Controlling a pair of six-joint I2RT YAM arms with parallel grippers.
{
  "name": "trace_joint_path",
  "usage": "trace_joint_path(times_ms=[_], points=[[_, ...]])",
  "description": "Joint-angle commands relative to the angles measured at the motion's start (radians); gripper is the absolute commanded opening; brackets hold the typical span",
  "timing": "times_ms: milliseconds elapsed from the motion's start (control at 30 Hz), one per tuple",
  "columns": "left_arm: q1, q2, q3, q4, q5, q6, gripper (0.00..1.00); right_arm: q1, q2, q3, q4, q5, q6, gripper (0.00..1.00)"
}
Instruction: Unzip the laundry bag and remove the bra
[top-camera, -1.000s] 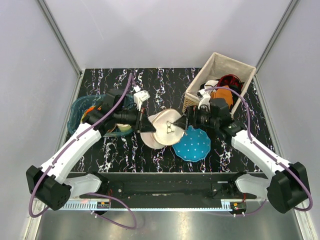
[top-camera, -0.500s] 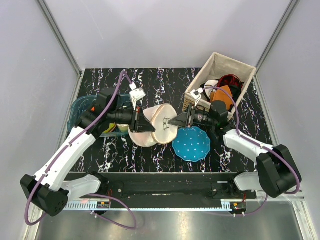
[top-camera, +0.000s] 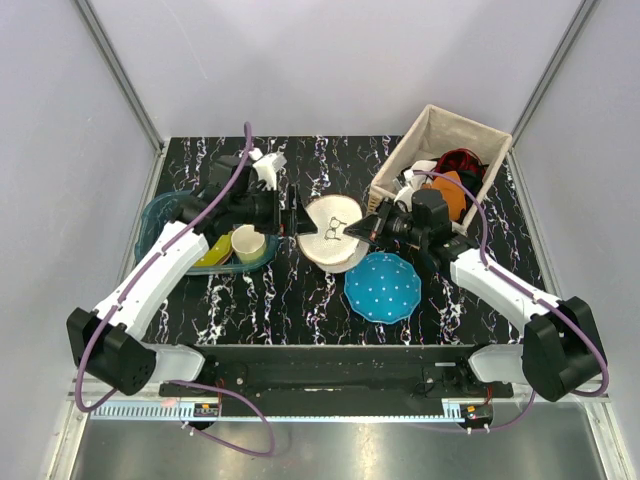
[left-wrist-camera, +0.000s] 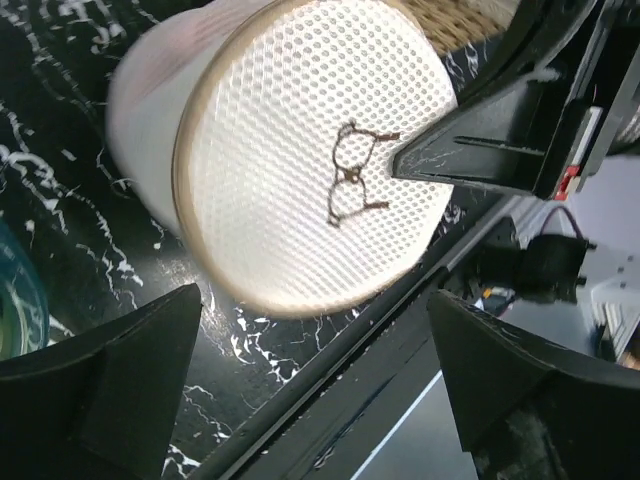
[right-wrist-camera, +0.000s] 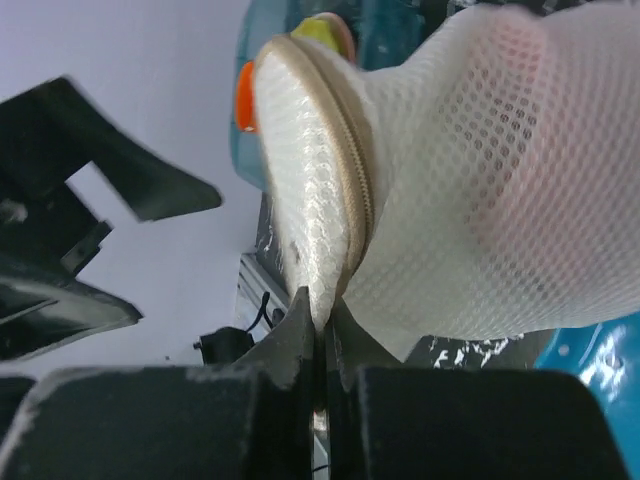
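The laundry bag (top-camera: 333, 233) sits at the centre of the overhead frame, just above the teal dotted disc (top-camera: 383, 287) and to the left of the basket (top-camera: 440, 150). It appears to be held up off the table (top-camera: 300, 160) rather than lying flat. The right pincer (right-wrist-camera: 322, 300) is pressed together on a fold of mesh at the bag's rim, right beside the tan zip seam (right-wrist-camera: 355, 170). The left pincer (left-wrist-camera: 315, 300) is spread wide with nothing between its fingers. It faces the bag's round mesh side, close to it but apart.

The bag looks light and thoroughly soft: it sags and bulges away from the pinched rim, so one grip will not keep it taut. A pink blush shows through the mesh at the upper right of the right wrist view, most likely the bra (right-wrist-camera: 530, 60) inside (its shape cannot be made out). The bra should be just as limp and light, and the cups are the only parts with any body.

A small dark glasses-shaped design is marked on the mesh face. It is not the zip pull. The free pincer should take hold of the pull itself, pulling along the seam while the other keeps the rim stretched. The mesh can snag or slip, so a firm pinch on the stiffer seam tape is safer.
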Motion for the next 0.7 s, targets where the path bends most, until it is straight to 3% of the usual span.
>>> trace_joint_path(times_ms=[0,67,200,300,667], points=[[0.001,-0.081,-0.012,0.036,-0.163,-0.253,0.99,0.05,-0.03,0.06,-0.168,0.274,0.218,0.0],[-0.003,-0.144,-0.128,0.096,-0.136,-0.35,0.99,0.091,-0.032,0.051,-0.168,0.35,0.279,0.0],[-0.013,-0.253,-0.418,0.459,-0.034,-0.716,0.99,0.104,0.002,0.014,-0.104,0.418,0.384,0.0],[-0.036,-0.278,-0.622,0.659,-0.037,-0.876,0.99,0.108,0.034,0.013,-0.093,0.43,0.419,0.0],[-0.052,-0.167,-0.627,0.836,-0.118,-0.97,0.99,0.122,0.053,0.002,-0.09,0.414,0.424,0.0]])
